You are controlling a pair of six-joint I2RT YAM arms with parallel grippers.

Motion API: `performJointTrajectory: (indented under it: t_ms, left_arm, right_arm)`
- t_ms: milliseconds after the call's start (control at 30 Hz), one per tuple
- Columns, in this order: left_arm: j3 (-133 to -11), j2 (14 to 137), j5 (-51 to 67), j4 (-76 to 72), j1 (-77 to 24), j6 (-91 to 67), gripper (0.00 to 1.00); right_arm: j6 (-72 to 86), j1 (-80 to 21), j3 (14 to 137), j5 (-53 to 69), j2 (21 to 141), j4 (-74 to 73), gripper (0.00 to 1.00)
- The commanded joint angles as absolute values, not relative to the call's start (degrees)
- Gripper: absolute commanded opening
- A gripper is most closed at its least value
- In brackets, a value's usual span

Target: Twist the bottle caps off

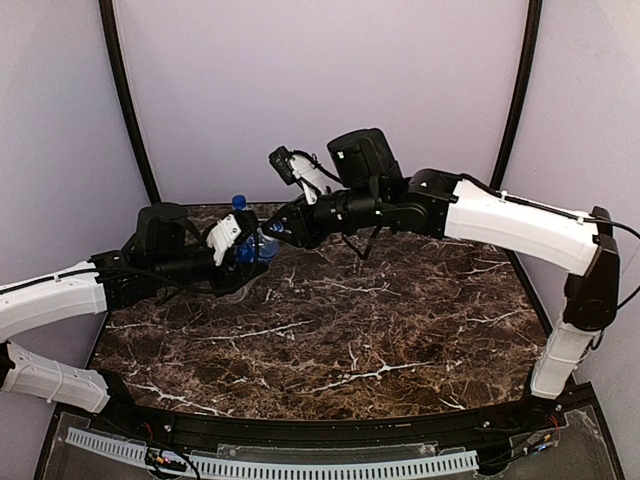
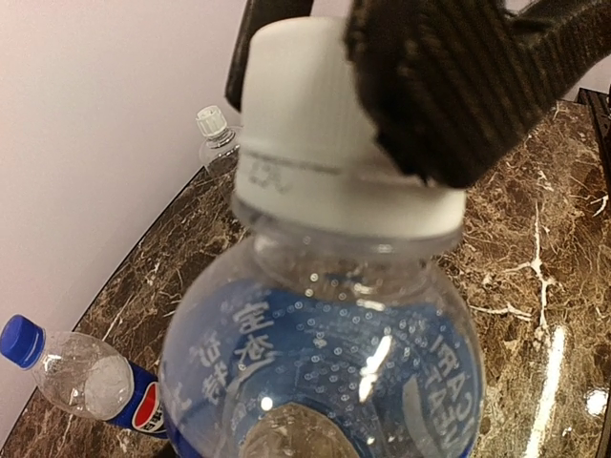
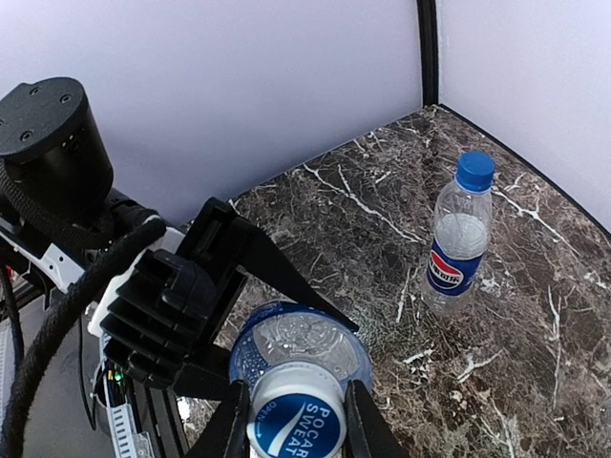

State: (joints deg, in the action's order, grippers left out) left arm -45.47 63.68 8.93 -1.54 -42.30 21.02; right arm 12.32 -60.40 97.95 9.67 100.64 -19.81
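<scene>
My left gripper [image 1: 248, 254] is shut on the body of the blue-labelled water bottle [image 2: 325, 353] and holds it up off the table. Its pale blue-and-white cap [image 3: 296, 422] sits on the neck, and my right gripper [image 3: 296, 427] is shut on it, a finger pressed to each side. The Pepsi bottle [image 3: 456, 250] stands apart with its dark blue cap [image 3: 474, 171] on, and it shows at the lower left of the left wrist view [image 2: 91, 380]. The unlabelled bottle [image 2: 218, 148] with its white cap [image 2: 211, 121] stands by the wall.
The dark marble table [image 1: 380, 330] is closed in by pale walls with black corner posts [image 1: 128, 110]. Both arms meet at the table's back left. The Pepsi bottle's cap [image 1: 238, 202] shows just behind the left gripper.
</scene>
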Motion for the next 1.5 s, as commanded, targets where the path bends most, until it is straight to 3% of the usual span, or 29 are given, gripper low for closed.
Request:
performJointTrajectory:
  t_ms: [0,133,233,400,633,733,800,833,867,1133,1267,1467]
  left_arm:
    - [-45.61,62.19,13.2,-2.26,-42.71,21.47,0.33]
    - [-47.62,61.81,29.96,5.52,-42.57,24.93,0.31]
    - [-49.15,62.46,41.07,11.61,-42.64,27.75,0.32]
    - [-49.83,63.45,46.16,18.89,-42.9,32.12,0.32]
    - [-50.14,63.63,45.44,19.65,-43.14,33.87,0.32]
    - [-49.6,63.41,44.01,18.26,-43.1,33.17,0.32]
    - [-48.94,63.11,41.63,16.47,-43.1,32.25,0.32]
    - [-48.31,62.86,39.32,14.88,-43.13,31.9,0.32]
    - [-47.93,62.77,36.42,14.03,-43.13,31.05,0.32]
    - [-42.99,62.42,14.43,-2.72,-43.13,24.97,0.33]
    - [-42.82,63.09,6.32,-7.62,-43.1,23.79,0.35]
    - [-42.81,62.95,5.03,-8.13,-43.15,22.94,0.35]
  right_arm:
    - [2.5,-59.85,98.96,22.57,101.59,-24.15,0.0]
    - [-14.78,-60.52,95.12,35.68,98.9,-28.0,0.0]
    - [-29.98,-61.91,94.3,37.61,97.48,-32.91,0.0]
    - [-55.26,-64.81,95.85,29.25,98.01,-40.46,0.0]
    - [-66.67,-66.05,98.93,15.18,99.81,-41.8,0.03]
    - [-62.85,-66.07,95.57,12.9,96.63,-34.51,0.48]
    - [-57.52,-66.05,92.65,13.26,93.76,-29.08,0.68]
    - [-54.27,-66.04,91.07,13.26,92.22,-25.97,0.87]
    - [-50.57,-65.92,89.4,13.16,90.46,-22.91,0.97]
    - [-9.81,-61.07,82.53,10.78,85.38,-8.06,0.98]
    - [5.28,-60.99,87.71,5.22,90.01,-13.53,0.8]
    - [11.34,-61.24,90.59,2.97,92.77,-13.82,0.73]
